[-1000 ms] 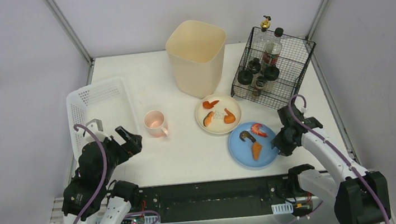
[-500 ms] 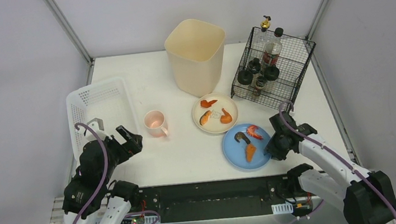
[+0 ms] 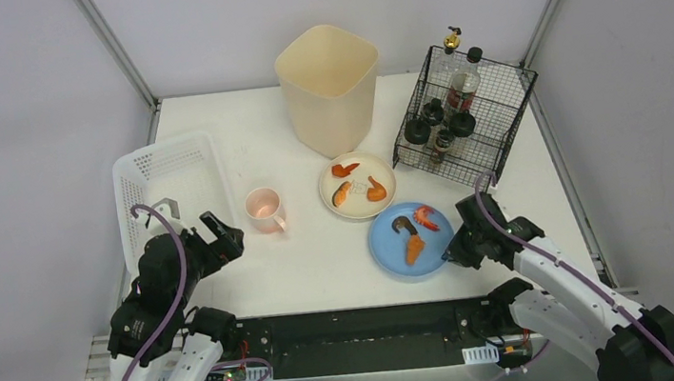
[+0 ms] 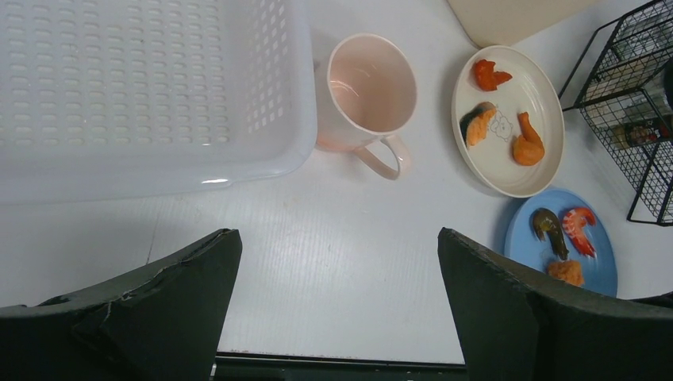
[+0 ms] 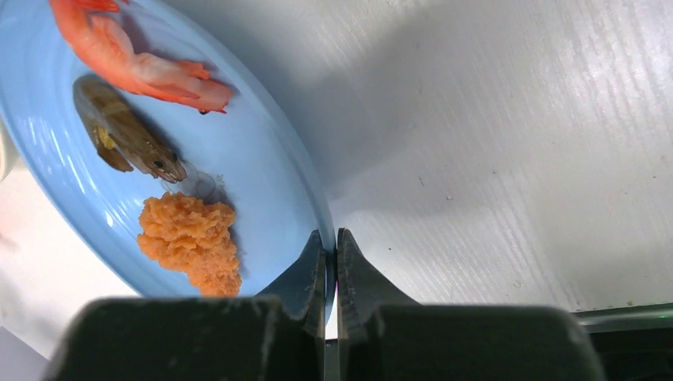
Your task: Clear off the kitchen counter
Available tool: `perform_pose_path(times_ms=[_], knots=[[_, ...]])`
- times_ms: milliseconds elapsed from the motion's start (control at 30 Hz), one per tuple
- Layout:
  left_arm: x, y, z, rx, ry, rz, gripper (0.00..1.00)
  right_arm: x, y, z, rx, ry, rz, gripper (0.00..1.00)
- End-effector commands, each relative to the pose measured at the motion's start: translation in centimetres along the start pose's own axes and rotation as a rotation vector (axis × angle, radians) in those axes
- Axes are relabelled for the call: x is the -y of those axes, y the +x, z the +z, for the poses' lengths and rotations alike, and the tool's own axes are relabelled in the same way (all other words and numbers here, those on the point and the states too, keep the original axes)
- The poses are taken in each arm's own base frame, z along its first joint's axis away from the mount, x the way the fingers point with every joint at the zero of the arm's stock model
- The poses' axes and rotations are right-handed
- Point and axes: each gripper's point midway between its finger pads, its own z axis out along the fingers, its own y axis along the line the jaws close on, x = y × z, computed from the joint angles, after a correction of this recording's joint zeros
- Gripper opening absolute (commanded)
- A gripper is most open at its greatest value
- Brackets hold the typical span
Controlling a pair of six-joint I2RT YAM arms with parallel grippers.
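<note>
Right claw (image 3: pixel 450 256) clamped blue plate (image 3: pixel 432 249) rim, dragged it leftward

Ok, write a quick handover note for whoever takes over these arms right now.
Right gripper: fingers shut on the near-right rim of the blue plate, which carries shrimp and other scraps.
Left gripper: open, holding nothing, above the kitchen counter near the white basket and pink mug.
Done: nothing visibly put away; the cream plate, with food, also sits on the counter.
Left: probably empty both plates into the beige bin, then clear the plates and mug.
</note>
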Motion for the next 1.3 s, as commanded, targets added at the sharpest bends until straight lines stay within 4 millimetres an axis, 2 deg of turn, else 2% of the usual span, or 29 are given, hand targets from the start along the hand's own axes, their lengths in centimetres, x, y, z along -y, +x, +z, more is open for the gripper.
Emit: perform_pose_path(times_ms=[0,367,600,733,867,1267], knots=[[0.5,-0.6,0.2,0.007,0.012,-0.005,1.0,1.2,-0.5,-0.8,0.048,0.032,0.015,0.0],[0.5,-0.6,0.2,0.009,0.01,-0.006,1.0,-0.7,-1.2,-5.3,0.083,-0.079,-0.016,0.0],[0.5,-0.6,0.1,0.008,0.013,-0.005,1.0,-3.3,-1.1,-8.8,0.061,-0.203,-0.059,0.0],[0.6,-0.5,0.1,0.005,0.017,-0.007,1.0,-4.8,-1.7,-10.5,0.067,-0.238,-0.08,0.0],[0.7,-0.5,0.1,0.004,0.02,-0.006,1.0,-7.6,-2.3,-12.4,0.057,-0.302,-0.109,0.0],[0.6,-0.5,0.2,0.002,0.017,-0.003,1.0,-17.5,-7.4,-17.8,0.142,-0.411,-0.222,0.0]])
